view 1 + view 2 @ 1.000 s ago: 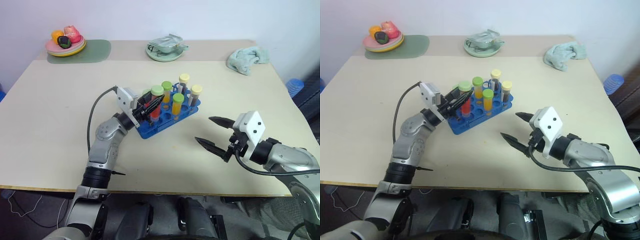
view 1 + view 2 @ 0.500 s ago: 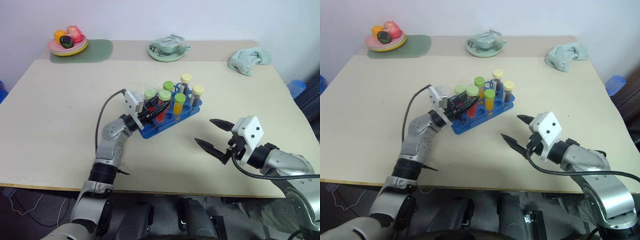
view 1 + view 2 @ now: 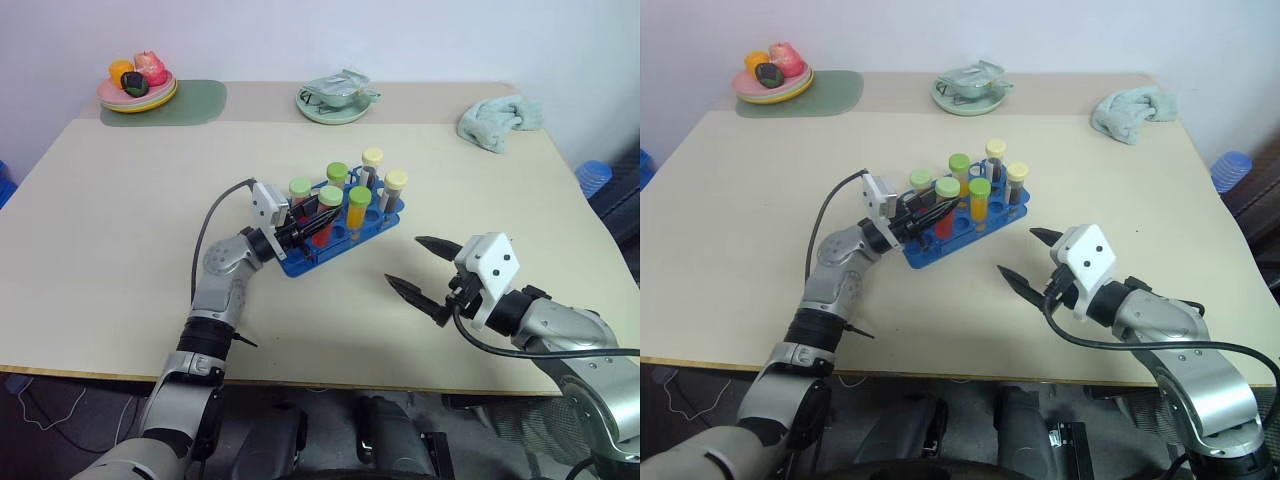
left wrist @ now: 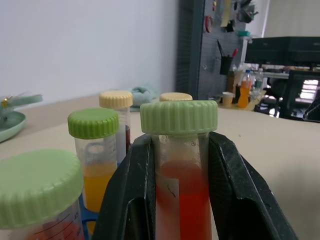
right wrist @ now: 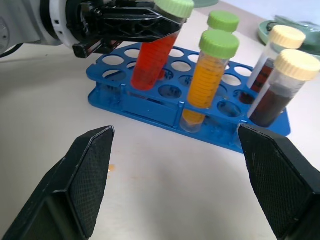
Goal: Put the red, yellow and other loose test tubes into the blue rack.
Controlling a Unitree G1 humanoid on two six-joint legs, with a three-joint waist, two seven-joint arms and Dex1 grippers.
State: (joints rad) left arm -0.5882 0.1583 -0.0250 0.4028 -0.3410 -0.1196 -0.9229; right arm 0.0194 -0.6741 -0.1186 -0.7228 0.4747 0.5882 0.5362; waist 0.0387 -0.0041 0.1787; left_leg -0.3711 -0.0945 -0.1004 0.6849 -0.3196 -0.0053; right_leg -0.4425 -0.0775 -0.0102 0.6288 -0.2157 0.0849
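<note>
Your left gripper (image 3: 312, 226), at the centre of the left eye frame, has its two black fingers (image 4: 129, 200) set on either side of a red tube (image 4: 180, 200) with a green cap, just under that cap. In the left wrist view the fingers lie against the tube's sides, so the hold reads as narrow and closed on it, though how firmly you cannot tell. In the right wrist view the red tube leans, its lower end down in a hole at the near-left end of the blue rack (image 5: 150, 107).

The blue rack sits mid-table, angled from lower left to upper right of the head frames. It also carries an orange tube (image 5: 205, 80) with a green cap, a second green-capped tube (image 3: 337, 180) behind it, another green-capped tube (image 3: 300, 193) beside your fingers, and two dark tubes (image 5: 275, 90) with pale yellow caps at its upper-right end.

Your right gripper (image 3: 425, 268), in the lower right of the frame, hangs over bare table (image 3: 120, 250) with its fingers spread wide and nothing between them, well apart from the rack.

Along the top edge: a fruit plate (image 3: 137, 90) on a green mat at upper left, a pale green dish (image 3: 335, 100) at top centre, and a crumpled cloth (image 3: 498, 118) at upper right.
</note>
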